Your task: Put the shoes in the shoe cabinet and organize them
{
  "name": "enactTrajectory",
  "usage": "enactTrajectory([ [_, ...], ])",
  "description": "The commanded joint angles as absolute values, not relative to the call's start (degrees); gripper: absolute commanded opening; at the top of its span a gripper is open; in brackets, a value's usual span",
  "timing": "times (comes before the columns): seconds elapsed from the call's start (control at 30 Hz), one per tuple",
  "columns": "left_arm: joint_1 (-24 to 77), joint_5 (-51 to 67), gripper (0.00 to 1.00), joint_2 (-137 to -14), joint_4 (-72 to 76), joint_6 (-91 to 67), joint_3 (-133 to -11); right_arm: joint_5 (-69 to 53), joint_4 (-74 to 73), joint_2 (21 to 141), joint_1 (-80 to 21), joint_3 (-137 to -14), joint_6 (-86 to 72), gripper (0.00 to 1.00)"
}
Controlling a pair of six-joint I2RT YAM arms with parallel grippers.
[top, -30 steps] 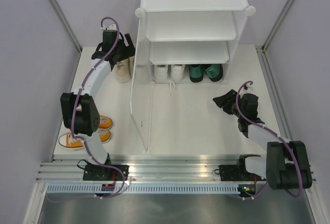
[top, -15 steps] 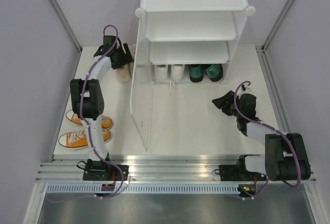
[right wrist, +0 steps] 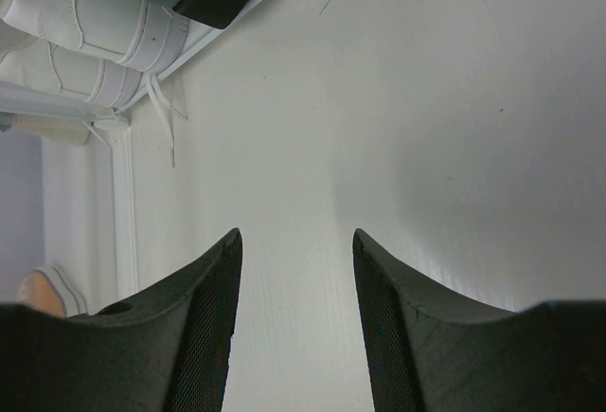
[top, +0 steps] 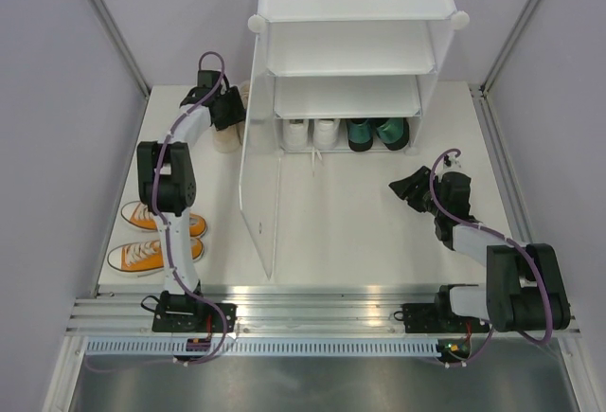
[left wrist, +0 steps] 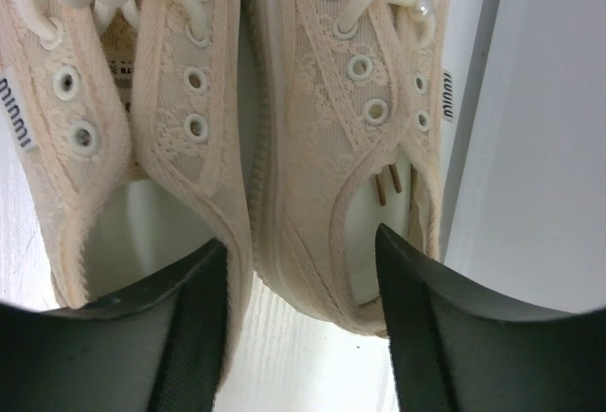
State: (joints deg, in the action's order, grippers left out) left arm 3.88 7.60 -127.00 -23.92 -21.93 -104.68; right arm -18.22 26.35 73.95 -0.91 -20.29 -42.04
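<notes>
Two cream lace-up sneakers [top: 225, 135] stand side by side on the floor, just left of the shoe cabinet [top: 260, 194]. My left gripper [top: 230, 109] hangs over their heels and is open. In the left wrist view one finger sits in the opening of the left cream sneaker [left wrist: 161, 99] and the other in that of the right one [left wrist: 331, 99]. Their two neighbouring walls lie between the jaws of the left gripper [left wrist: 303, 241]. White sneakers [top: 311, 133] and dark green heels [top: 377, 133] stand on the bottom shelf. The right gripper [top: 402, 188] [right wrist: 297, 237] is open over bare floor.
Two orange sneakers [top: 151, 240] lie on the floor at the near left, beside the left arm. The cabinet's side panel juts out toward the arms. The upper shelves [top: 350, 47] hold nothing. Purple walls close in both sides.
The left gripper has moved in over the cream sneakers' heels and its jaws have narrowed. The right arm shifted slightly, then stayed still.
</notes>
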Motion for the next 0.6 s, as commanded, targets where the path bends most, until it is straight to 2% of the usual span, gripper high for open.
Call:
enactTrajectory([
  [0.0, 4.1, 8.1, 0.62, -129.5, -24.3, -20.9, -106.4, -19.3, 29.3, 74.4, -0.7, -20.6, -42.3, 0.55],
  [0.13, 4.5, 6.0, 0.58, -129.9, -25.8, -20.0, -106.6, -19.4, 28.9, 73.2, -0.7, -20.3, -42.3, 0.55],
  [0.23, 5.5, 1.6, 0.51, -130.9, -29.2, -17.6, -108.4, -19.3, 28.6, 72.2, -0.7, -20.2, -42.2, 0.55],
  [0.33, 6.5, -1.7, 0.30, -132.6, -33.3, -16.4, -112.1, -19.3, 27.9, 71.0, -0.8, -20.1, -42.2, 0.55],
  [0.37, 6.7, -2.0, 0.15, -132.5, -35.1, -16.4, -112.5, -19.3, 27.6, 70.7, -0.7, -20.1, -42.2, 0.55],
  [0.4, 6.6, -2.5, 0.06, -132.3, -35.5, -16.7, -112.4, -19.4, 27.5, 69.9, -0.7, -20.0, -42.2, 0.55],
  [0.43, 6.6, -3.1, 0.02, -131.3, -36.1, -17.6, -111.5, -19.4, 26.9, 69.0, -0.7, -20.1, -42.2, 0.55],
  [0.57, 6.3, -2.2, 0.02, -126.1, -36.1, -20.1, -107.3, -20.0, 24.6, 66.8, -0.7, -20.4, -41.7, 0.55],
])
